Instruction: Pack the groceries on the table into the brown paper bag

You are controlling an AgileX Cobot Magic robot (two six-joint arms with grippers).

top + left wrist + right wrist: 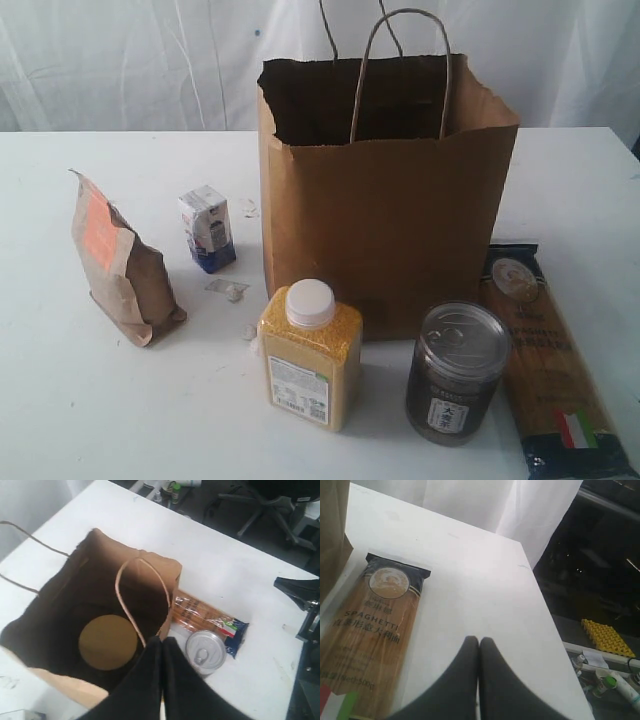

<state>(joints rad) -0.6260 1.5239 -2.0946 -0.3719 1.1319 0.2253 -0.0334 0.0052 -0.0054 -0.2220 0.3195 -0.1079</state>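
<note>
The brown paper bag (390, 200) stands upright in the middle of the table (60, 400). Deep inside the bag (100, 570) lies the jar, showing only its olive-tan lid (108, 642). My left gripper (162, 640) hangs shut and empty high over the bag's rim. In front of the bag stand the yellow-grain bottle (310, 355) and the dark can (456, 372), with the spaghetti packet (545, 360) flat at the right. The brown pouch (120, 265) and small carton (208, 228) stand at the left. My right gripper (479, 641) is shut above bare table beside the spaghetti packet (370, 635).
Small clear scraps (228, 290) lie on the table between the carton and the bottle. The table's right edge (545, 610) drops off to a dark floor with clutter. A white curtain (120, 60) hangs behind the table. Neither arm shows in the exterior view.
</note>
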